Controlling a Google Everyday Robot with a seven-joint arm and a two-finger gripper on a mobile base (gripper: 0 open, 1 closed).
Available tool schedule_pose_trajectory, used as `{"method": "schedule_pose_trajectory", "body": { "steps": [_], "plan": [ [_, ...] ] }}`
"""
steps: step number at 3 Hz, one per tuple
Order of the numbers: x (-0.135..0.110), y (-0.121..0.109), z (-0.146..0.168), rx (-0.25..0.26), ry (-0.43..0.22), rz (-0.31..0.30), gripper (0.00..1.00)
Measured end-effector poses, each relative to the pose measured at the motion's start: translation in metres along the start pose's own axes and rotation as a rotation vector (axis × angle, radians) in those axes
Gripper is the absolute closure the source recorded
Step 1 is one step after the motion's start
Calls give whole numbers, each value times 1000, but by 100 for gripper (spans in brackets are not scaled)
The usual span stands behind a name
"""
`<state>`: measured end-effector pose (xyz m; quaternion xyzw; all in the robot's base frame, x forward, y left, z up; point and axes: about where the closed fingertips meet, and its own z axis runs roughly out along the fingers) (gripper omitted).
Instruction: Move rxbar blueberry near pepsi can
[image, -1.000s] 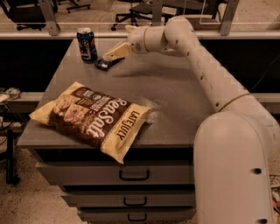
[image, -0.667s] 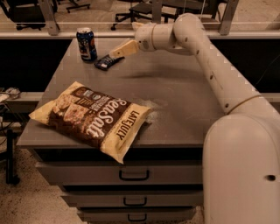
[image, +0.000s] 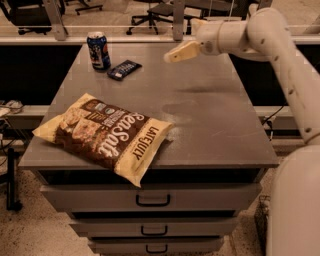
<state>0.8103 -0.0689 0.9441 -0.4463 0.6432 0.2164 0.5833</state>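
Navy rxbar blueberry (image: 124, 69) flat beside pepsi can (image: 98, 50) | gripper (image: 168, 58) in air, apart

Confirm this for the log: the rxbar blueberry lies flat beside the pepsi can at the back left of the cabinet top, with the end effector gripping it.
Wrong on the grip. The camera view shows the end effector hanging above the cabinet top, right of the rxbar blueberry and apart from it. The bar does lie flat beside the pepsi can, back left.

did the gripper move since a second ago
Yes. The gripper has drawn back rightward, away from the pepsi can, leaving the rxbar blueberry beside it.
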Motion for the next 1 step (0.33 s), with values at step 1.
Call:
{"method": "schedule_pose_trajectory", "body": {
  "steps": [1],
  "plan": [
    [3, -6, -12, 14, 3, 1, 0]
  ]
}}
